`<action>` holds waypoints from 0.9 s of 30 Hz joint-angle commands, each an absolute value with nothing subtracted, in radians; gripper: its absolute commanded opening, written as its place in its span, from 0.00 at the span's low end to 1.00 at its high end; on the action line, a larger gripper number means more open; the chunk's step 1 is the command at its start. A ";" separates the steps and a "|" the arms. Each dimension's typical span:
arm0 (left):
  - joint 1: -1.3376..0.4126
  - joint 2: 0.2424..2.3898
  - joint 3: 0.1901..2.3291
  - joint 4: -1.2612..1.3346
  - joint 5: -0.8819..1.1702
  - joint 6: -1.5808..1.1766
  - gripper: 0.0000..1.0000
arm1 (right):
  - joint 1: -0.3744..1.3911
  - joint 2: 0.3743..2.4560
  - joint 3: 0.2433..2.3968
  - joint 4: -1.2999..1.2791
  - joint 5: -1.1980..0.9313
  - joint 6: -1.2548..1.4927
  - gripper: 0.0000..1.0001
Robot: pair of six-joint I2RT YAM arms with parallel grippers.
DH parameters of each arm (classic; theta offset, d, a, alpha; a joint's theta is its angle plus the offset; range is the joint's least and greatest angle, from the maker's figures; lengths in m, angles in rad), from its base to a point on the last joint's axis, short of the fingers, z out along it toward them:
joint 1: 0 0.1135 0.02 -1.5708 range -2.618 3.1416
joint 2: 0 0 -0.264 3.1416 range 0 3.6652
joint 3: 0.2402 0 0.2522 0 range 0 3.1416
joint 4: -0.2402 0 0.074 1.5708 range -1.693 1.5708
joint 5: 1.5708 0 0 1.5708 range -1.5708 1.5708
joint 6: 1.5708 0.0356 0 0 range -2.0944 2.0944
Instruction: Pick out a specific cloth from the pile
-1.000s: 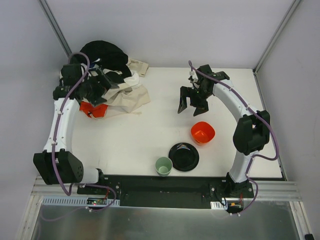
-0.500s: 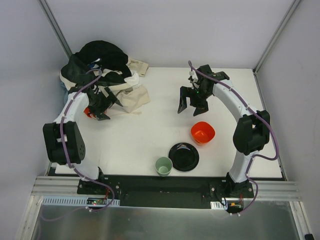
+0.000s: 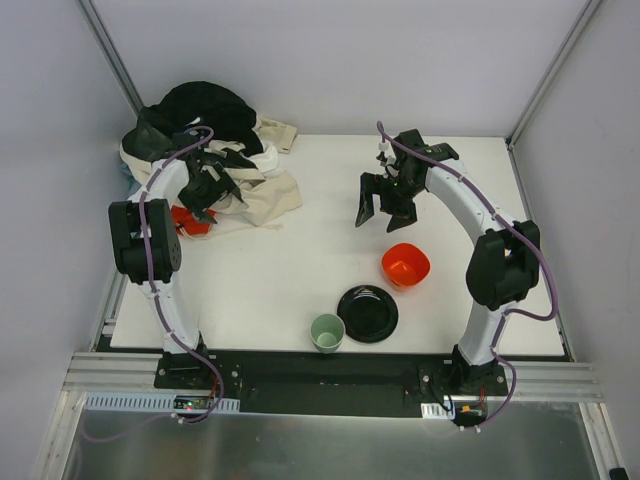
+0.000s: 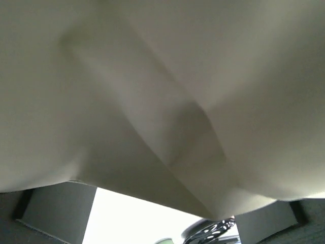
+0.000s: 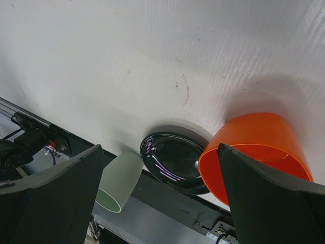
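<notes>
The pile (image 3: 215, 120) of black, beige and white fabrics lies at the table's back left. The orange-red cloth (image 3: 188, 218) peeks out at the pile's near left edge, partly under beige fabric. My left gripper (image 3: 215, 183) sits over the pile's beige fabric (image 4: 152, 91), just behind and right of the cloth. That fabric fills the left wrist view, where both dark fingers (image 4: 56, 208) stand wide apart, open, gripping nothing. My right gripper (image 3: 385, 208) hangs open over bare table at the middle right, its fingers (image 5: 51, 198) wide apart and empty.
An orange bowl (image 3: 405, 265), a black plate (image 3: 367, 313) and a pale green cup (image 3: 327, 332) stand near the front middle. The right wrist view shows the same bowl (image 5: 254, 152), plate (image 5: 175, 157) and cup (image 5: 119, 180). Walls close in the back and sides.
The left arm's elbow has swung up along the left edge. Its gripper dipped toward the orange-red cloth, and is now low over the beige fabric. The right arm has not moved.
</notes>
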State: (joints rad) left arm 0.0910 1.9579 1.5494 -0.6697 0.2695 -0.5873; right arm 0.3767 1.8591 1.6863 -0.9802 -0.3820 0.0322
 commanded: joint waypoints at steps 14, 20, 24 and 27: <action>0.064 2.184 1.788 -0.698 0.178 -0.612 0.15 | 0.368 1.813 1.706 -1.012 -0.367 0.015 0.96; 0.066 2.174 1.867 -0.716 0.190 -0.581 0.00 | 0.368 1.816 1.726 -1.015 -0.368 0.015 0.96; 0.066 2.119 1.922 -0.718 0.233 -0.569 0.00 | 0.368 1.830 1.749 -1.017 -0.382 0.020 0.96; 0.072 2.086 1.986 -0.719 0.261 -0.569 0.00 | 0.370 1.842 1.781 -1.019 -0.396 0.018 0.96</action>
